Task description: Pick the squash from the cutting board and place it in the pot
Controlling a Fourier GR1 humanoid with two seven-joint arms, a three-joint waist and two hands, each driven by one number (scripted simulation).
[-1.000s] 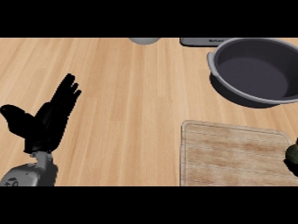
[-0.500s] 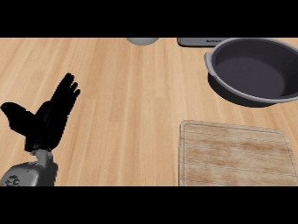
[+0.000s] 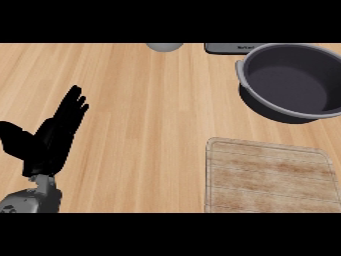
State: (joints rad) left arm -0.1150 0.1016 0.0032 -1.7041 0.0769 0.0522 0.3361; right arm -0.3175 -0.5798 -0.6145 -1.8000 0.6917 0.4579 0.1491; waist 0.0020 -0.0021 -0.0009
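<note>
The squash is nowhere seen, neither on the bare cutting board (image 3: 272, 176) at the counter's near right nor inside the pot (image 3: 300, 80) at its far right, so placement cannot be judged, while the left hand (image 3: 49, 137) is rested with fingers spread wide at the near left.

The left hand (image 3: 46, 142) is resting open at the near left, fingers straight and pointing away, thumb spread out to the left, grey forearm (image 3: 31, 200) entering from below.
</note>
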